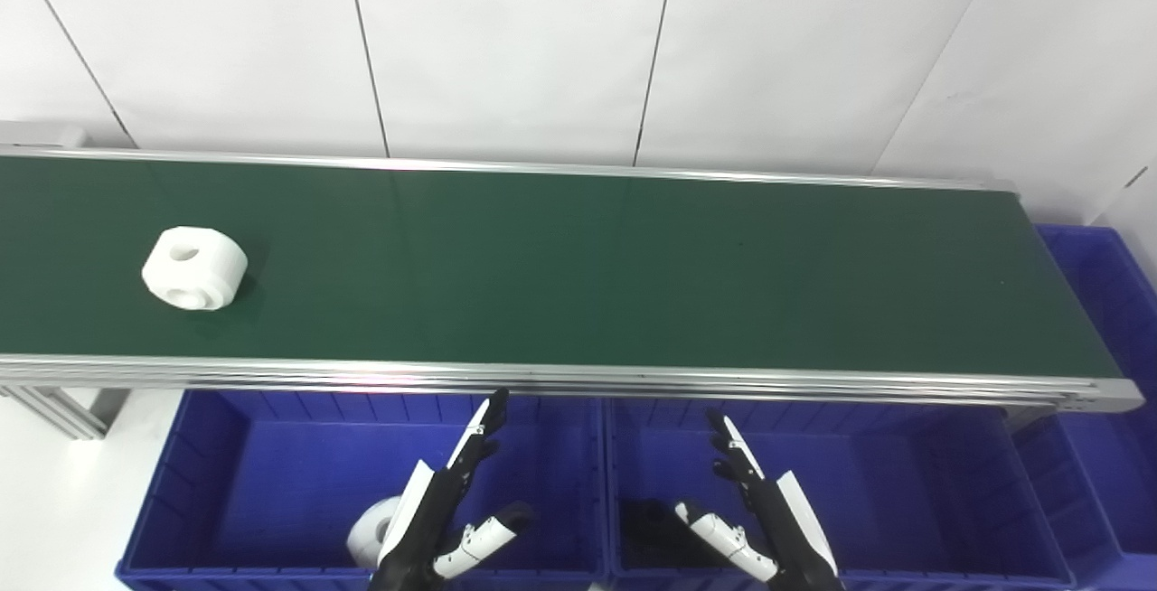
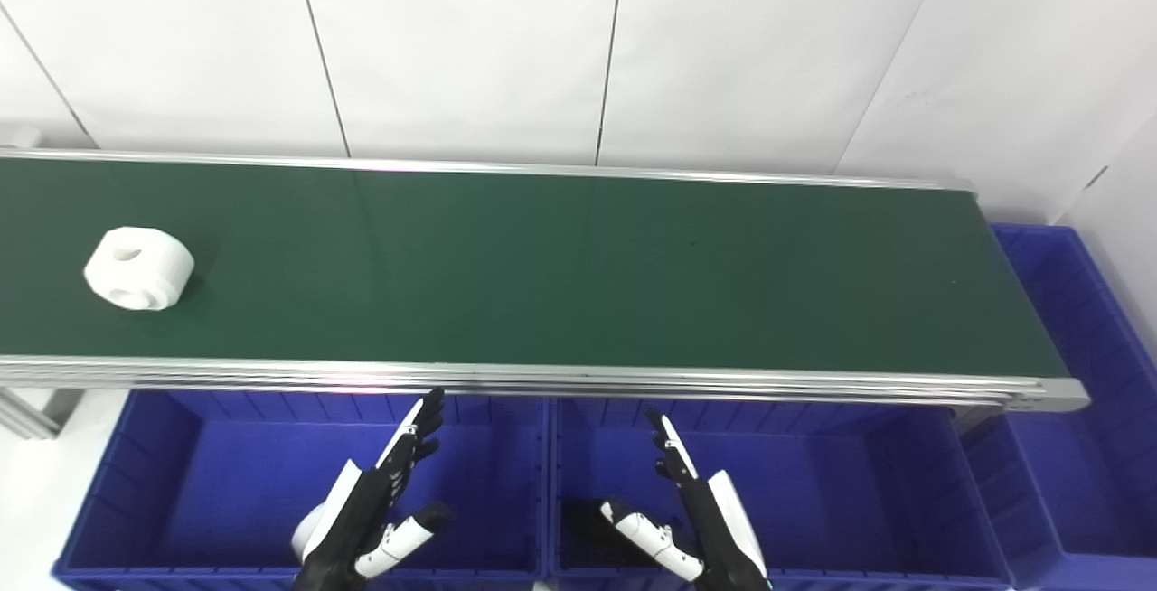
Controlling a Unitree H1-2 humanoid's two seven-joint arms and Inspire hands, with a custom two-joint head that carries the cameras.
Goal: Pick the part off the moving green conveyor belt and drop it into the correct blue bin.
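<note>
White part at far left of belt

I see the white part (image 1: 193, 267) lying on the green conveyor belt (image 1: 578, 266), far left. Below the belt's near rail, left hand (image 1: 443, 505) and right hand (image 1: 755, 505) hover over the blue bins (image 1: 271, 446), fingers spread, holding nothing.

The part (image 2: 138, 268) sits on the belt (image 2: 578, 266) at nine o'clock. Both hands, left (image 2: 371, 505) and right (image 2: 696, 510), hover spread-fingered over bins (image 2: 813, 483) at six o'clock.

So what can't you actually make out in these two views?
- White part in left bin: mostly hidden behind the left hand, both views.
- Dark thing in middle bin: partly behind the right hand, too dark to identify.
- Right bin: cut off by the picture's edge.
- Conveyor belt: left end out of frame.
</note>
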